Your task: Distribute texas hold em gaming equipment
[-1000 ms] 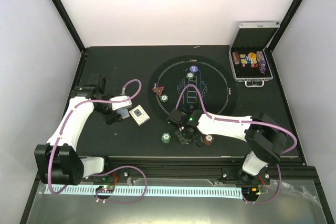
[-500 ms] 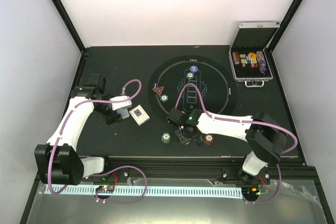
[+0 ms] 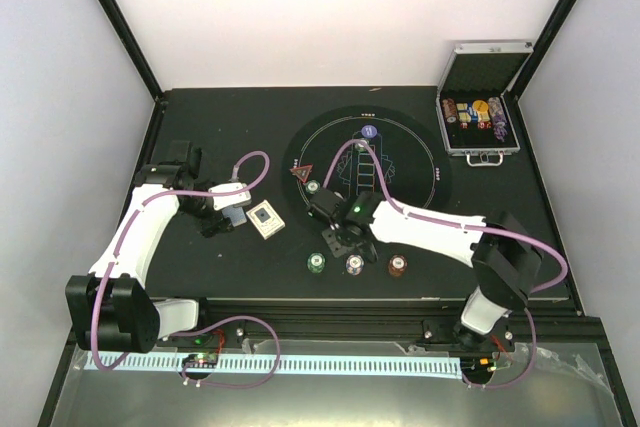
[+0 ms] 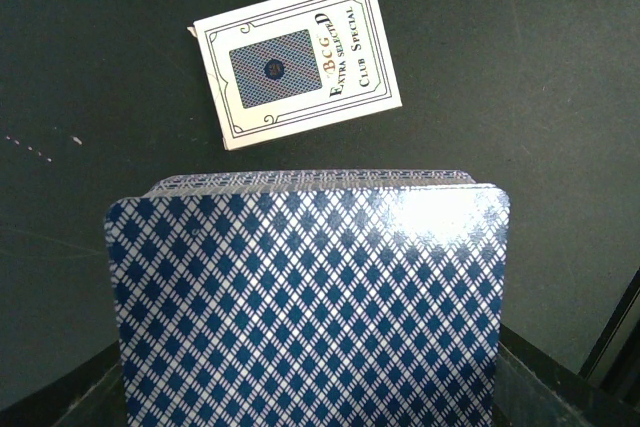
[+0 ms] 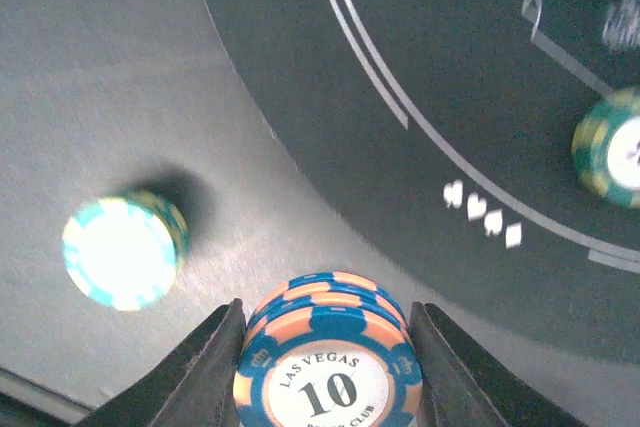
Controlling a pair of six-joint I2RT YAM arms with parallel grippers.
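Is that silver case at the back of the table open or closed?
Open. On the silver case the lid stands raised at the back, and the rolls of chips inside show plainly from above.

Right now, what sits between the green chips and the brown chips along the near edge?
A third chip stack, pale on top; the overhead view shows it between the green chips and the brown chips.
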